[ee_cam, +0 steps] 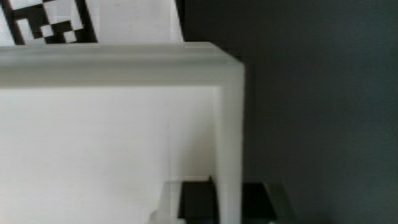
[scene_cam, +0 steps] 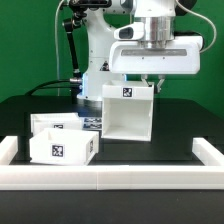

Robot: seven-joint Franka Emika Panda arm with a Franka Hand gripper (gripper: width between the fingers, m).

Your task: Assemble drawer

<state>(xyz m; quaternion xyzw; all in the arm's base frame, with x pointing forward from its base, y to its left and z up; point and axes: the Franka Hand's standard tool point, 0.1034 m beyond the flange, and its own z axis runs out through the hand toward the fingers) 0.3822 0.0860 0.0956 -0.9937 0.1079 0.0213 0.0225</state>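
Note:
A white open drawer box with a marker tag on its upper front stands at the middle of the black table. My gripper sits at the top edge of its wall on the exterior view's right. In the wrist view the thin white wall runs between my two dark fingers, which close on it from both sides; my gripper is shut on that wall. A smaller white drawer part with tags lies on the table at the exterior view's left, apart from the box.
The marker board lies flat between the two white parts. A white rail borders the table's front, with raised ends at both sides. The robot's base stands behind the box.

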